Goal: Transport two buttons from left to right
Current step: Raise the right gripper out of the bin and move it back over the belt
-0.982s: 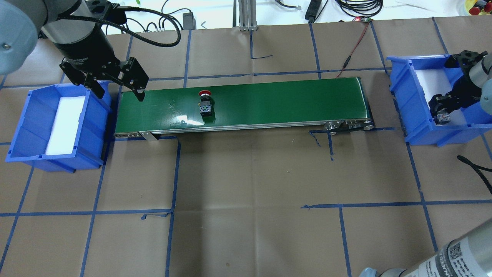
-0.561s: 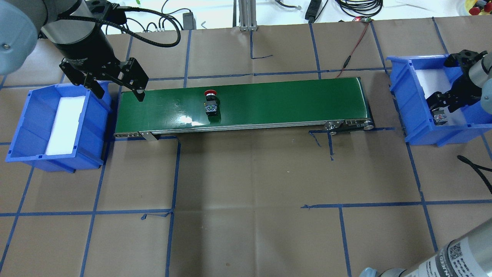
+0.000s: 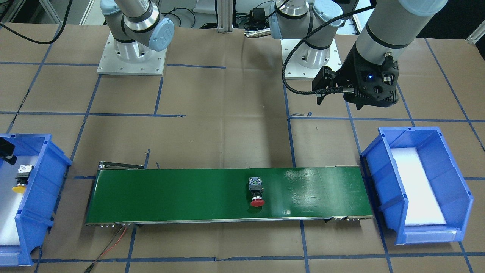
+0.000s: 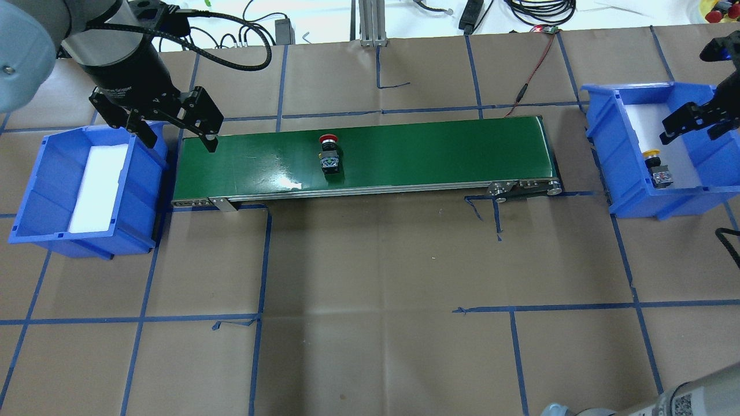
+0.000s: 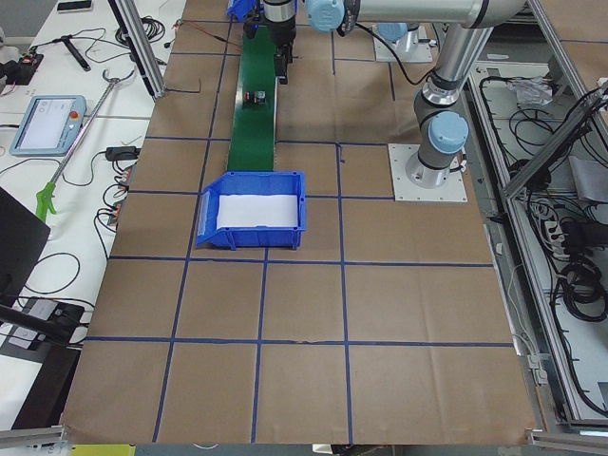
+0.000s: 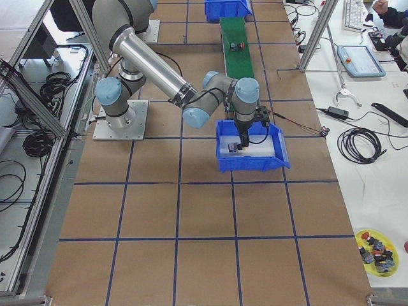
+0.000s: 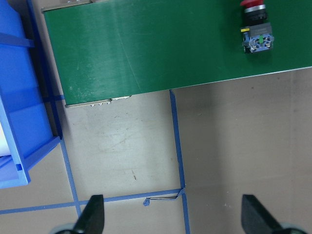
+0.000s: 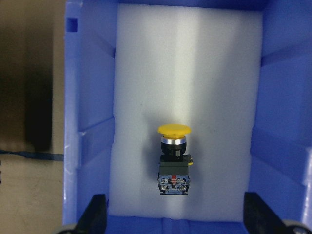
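Observation:
The red button (image 4: pixel 329 153) lies on its side on the green conveyor belt (image 4: pixel 433 150), left of the belt's middle; it also shows in the left wrist view (image 7: pixel 256 27) and the front view (image 3: pixel 256 191). The yellow button (image 4: pixel 656 167) lies on white foam in the right blue bin (image 4: pixel 604 144), also in the right wrist view (image 8: pixel 174 158). My left gripper (image 4: pixel 181 138) is open and empty above the brown table beside the belt's left part. My right gripper (image 4: pixel 696 124) is open and empty above the right bin, clear of the yellow button.
The left blue bin (image 4: pixel 34 179) holds only white foam. A red wire (image 4: pixel 535 69) runs from the belt's far right end to the table's far edge. Cables lie along the table's far edge. Blue tape lines cross the brown table.
My right gripper has let go of the yellow button and lifted away from it. The red button has travelled right along the belt. My left gripper has not moved.

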